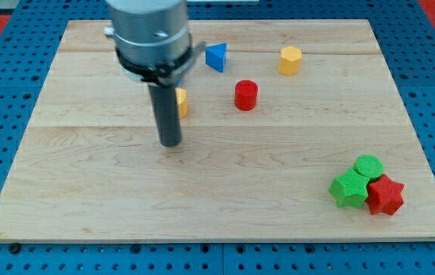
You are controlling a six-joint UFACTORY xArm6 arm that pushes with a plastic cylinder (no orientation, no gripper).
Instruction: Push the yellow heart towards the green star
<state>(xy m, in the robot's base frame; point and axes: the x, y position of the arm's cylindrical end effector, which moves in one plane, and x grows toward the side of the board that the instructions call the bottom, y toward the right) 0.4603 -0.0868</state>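
The yellow heart [182, 101] lies at the board's upper middle left, mostly hidden behind my rod; only its right edge shows. My tip [171, 143] rests on the board just below and left of the heart. The green star [349, 188] sits at the lower right, touching a green cylinder [368, 165] above it and a red star [386, 195] to its right.
A blue triangle [216, 56], a red cylinder [246, 95] and a yellow hexagon [291, 59] lie along the upper middle. The wooden board [88, 191] rests on a blue pegboard. The arm's grey body hangs over the upper left.
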